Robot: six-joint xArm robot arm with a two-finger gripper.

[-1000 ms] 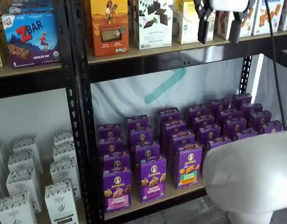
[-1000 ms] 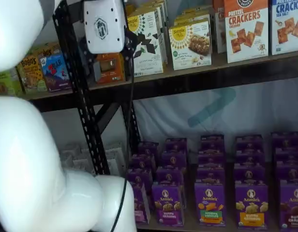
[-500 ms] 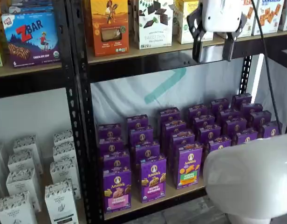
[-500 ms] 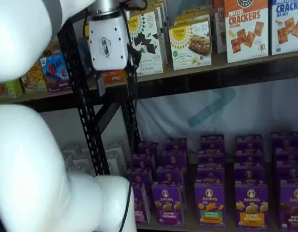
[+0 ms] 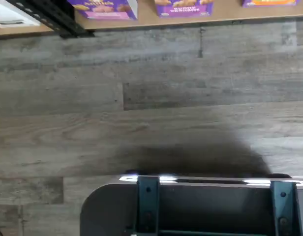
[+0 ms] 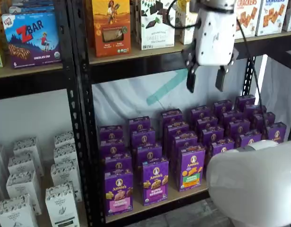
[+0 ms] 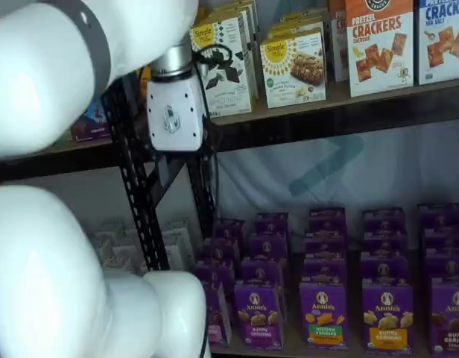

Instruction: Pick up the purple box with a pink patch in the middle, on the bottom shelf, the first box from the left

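The purple box (image 6: 119,191) with its pink band stands upright at the front left end of the bottom shelf (image 6: 173,196), first in a row of purple cartons. The wrist view shows its pink lower part (image 5: 103,7) at the shelf's front edge. In a shelf view only a sliver of the purple box (image 7: 214,313) shows beside my arm. My gripper (image 6: 206,80) hangs open and empty in front of the white backdrop, just under the upper shelf's rail. It is well above the purple cartons and to the right of the box. Its white body (image 7: 173,112) shows side-on.
Orange, white and cracker cartons (image 6: 111,28) fill the upper shelf. A black perforated upright (image 6: 81,118) separates a bay with a blue Z Bar box (image 6: 31,40) and white cartons (image 6: 22,179). My arm's white link (image 6: 254,184) blocks the lower right. Grey wooden floor (image 5: 151,108) lies below.
The gripper has come down from the upper shelf's cartons to below that shelf's rail and shifted slightly left. Its fingers stay apart.
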